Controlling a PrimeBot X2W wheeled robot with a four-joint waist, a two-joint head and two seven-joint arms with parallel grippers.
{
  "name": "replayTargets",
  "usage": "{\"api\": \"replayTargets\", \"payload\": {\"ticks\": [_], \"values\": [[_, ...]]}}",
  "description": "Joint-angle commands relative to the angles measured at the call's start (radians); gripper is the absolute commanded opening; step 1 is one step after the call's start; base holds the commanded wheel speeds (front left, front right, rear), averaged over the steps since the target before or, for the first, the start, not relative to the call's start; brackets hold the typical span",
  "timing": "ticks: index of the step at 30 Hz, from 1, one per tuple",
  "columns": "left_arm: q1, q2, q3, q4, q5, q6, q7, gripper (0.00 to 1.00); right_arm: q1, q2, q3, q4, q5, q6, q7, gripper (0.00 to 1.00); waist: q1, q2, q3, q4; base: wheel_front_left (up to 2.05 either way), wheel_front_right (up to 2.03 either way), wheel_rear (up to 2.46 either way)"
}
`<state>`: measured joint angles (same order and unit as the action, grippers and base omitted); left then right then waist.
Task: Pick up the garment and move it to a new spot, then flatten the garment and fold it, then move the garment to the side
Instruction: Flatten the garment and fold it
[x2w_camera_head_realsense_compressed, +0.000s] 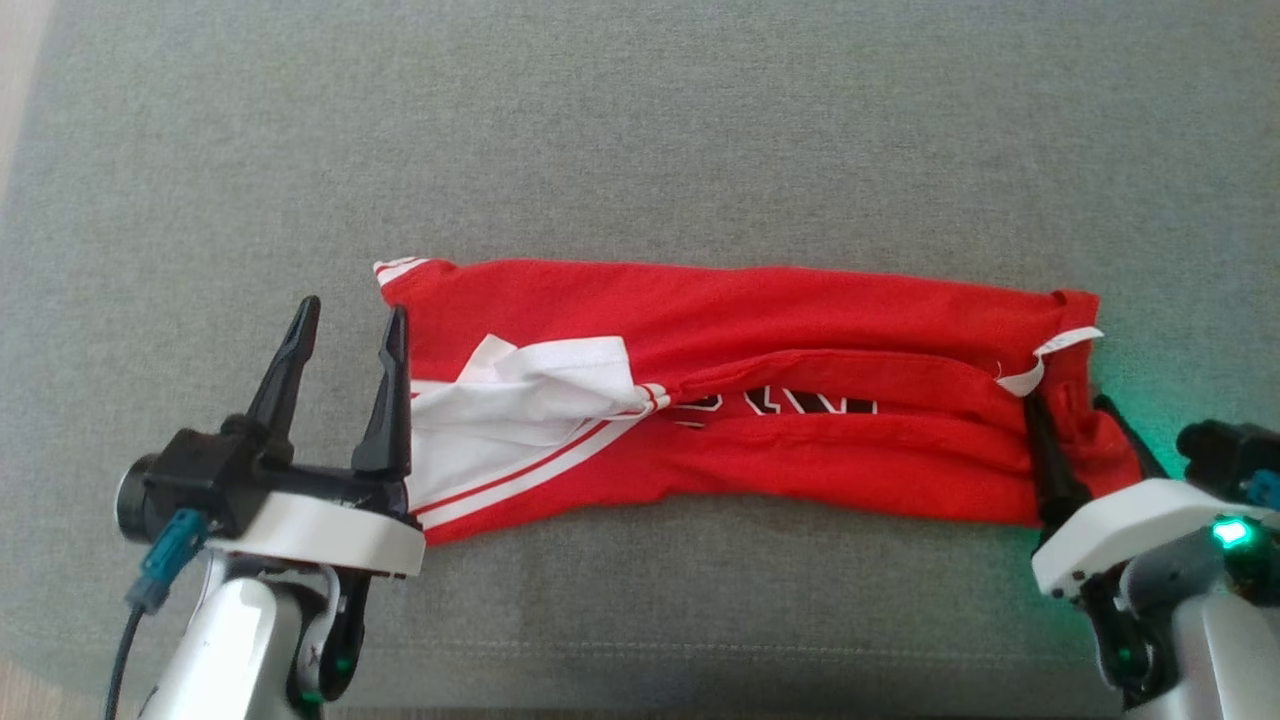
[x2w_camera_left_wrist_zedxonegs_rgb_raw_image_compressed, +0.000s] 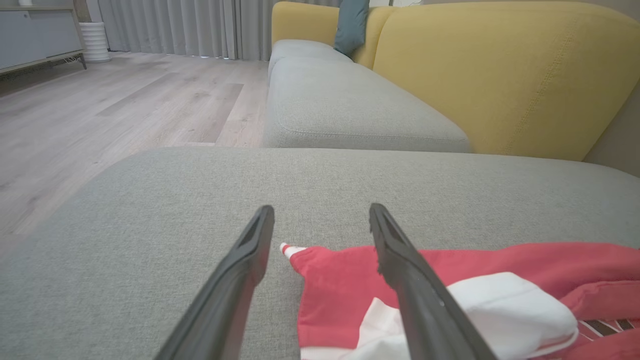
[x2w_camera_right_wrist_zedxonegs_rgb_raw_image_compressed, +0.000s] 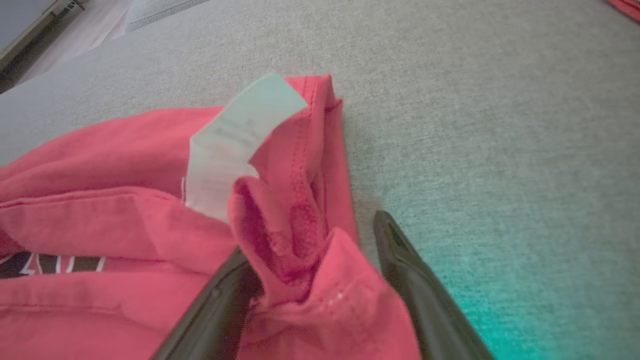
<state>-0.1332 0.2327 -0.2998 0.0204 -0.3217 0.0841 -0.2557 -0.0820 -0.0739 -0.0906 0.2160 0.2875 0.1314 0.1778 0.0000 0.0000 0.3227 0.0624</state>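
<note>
The garment (x2w_camera_head_realsense_compressed: 760, 320) is red with white panels and stripes, folded into a long strip across the grey cushion (x2w_camera_head_realsense_compressed: 640, 130). My left gripper (x2w_camera_head_realsense_compressed: 352, 312) stands open at its left end, the right finger over the white part and the left finger over bare cushion. In the left wrist view the left gripper (x2w_camera_left_wrist_zedxonegs_rgb_raw_image_compressed: 321, 210) points past the garment (x2w_camera_left_wrist_zedxonegs_rgb_raw_image_compressed: 340, 280) corner. My right gripper (x2w_camera_head_realsense_compressed: 1085, 425) is open at the right end, its fingers straddling a bunched red corner. In the right wrist view the right gripper (x2w_camera_right_wrist_zedxonegs_rgb_raw_image_compressed: 312, 235) has garment (x2w_camera_right_wrist_zedxonegs_rgb_raw_image_compressed: 100, 160) folds heaped between the fingers, beside a white label (x2w_camera_right_wrist_zedxonegs_rgb_raw_image_compressed: 240, 135).
A yellow sofa back (x2w_camera_left_wrist_zedxonegs_rgb_raw_image_compressed: 500, 75) with a teal pillow (x2w_camera_left_wrist_zedxonegs_rgb_raw_image_compressed: 350, 25) rises behind a second grey seat (x2w_camera_left_wrist_zedxonegs_rgb_raw_image_compressed: 350, 105). Wooden floor (x2w_camera_left_wrist_zedxonegs_rgb_raw_image_compressed: 100, 110) lies beyond the cushion's left side. The cushion's front edge (x2w_camera_head_realsense_compressed: 640, 690) runs just behind both wrists.
</note>
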Motion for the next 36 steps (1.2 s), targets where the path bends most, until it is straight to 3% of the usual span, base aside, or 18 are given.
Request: {"api": "replayTargets", "payload": {"ticks": [1,2,3,4,5,6,15,26,30,36], "values": [[-0.037,0.009,0.049,-0.031,0.008,-0.004,-0.006,1.00,0.045,0.013,0.043,-0.004,0.010,-0.001,0.023,1.00,0.0000,0.0000,0.000,-0.001,0.00,0.00,0.00],[-0.036,0.008,0.051,-0.031,0.010,-0.005,-0.006,1.00,0.051,0.015,0.045,-0.006,0.013,-0.001,0.025,1.00,0.0000,0.0000,0.000,-0.003,0.00,0.00,0.00],[-0.036,0.007,0.052,-0.031,0.011,-0.007,-0.006,1.00,0.054,0.016,0.047,-0.010,0.016,-0.001,0.026,0.85,0.0000,0.0000,0.001,-0.005,0.00,0.00,0.00],[-0.036,0.006,0.054,-0.031,0.013,-0.008,-0.006,1.00,0.057,0.018,0.048,-0.010,0.019,-0.001,0.030,0.47,0.0000,0.0000,0.001,-0.006,0.00,0.00,0.00],[-0.037,0.005,0.056,-0.031,0.014,-0.010,-0.006,1.00,0.058,0.019,0.049,-0.011,0.022,-0.001,0.034,0.18,0.0000,0.0000,0.002,-0.007,0.00,0.00,0.00],[-0.038,0.004,0.057,-0.030,0.016,-0.012,-0.006,1.00,0.059,0.019,0.051,-0.013,0.024,-0.001,0.035,0.00,0.0000,0.0000,0.002,-0.008,0.00,0.00,0.00],[-0.036,-0.007,0.069,-0.026,0.031,-0.020,-0.006,1.00,0.049,0.021,0.013,-0.073,0.063,-0.001,-0.004,0.00,0.0000,0.0000,-0.008,-0.012,0.00,0.00,0.00],[-0.023,-0.021,0.083,-0.025,0.040,-0.030,-0.006,1.00,0.060,-0.066,-0.142,-0.169,0.071,-0.001,0.033,0.00,0.0000,0.0000,-0.035,-0.014,0.00,0.00,0.00],[-0.014,-0.025,0.088,-0.019,0.042,-0.033,-0.006,1.00,0.051,-0.041,-0.087,-0.277,0.082,-0.001,0.088,0.00,0.0000,0.0000,-0.059,-0.019,0.00,0.00,0.00],[0.001,-0.030,0.085,-0.009,0.044,-0.034,-0.006,1.00,0.031,0.004,0.090,-0.416,0.115,-0.001,0.197,0.00,0.0000,0.0000,-0.093,-0.025,0.00,0.00,0.00]]}}
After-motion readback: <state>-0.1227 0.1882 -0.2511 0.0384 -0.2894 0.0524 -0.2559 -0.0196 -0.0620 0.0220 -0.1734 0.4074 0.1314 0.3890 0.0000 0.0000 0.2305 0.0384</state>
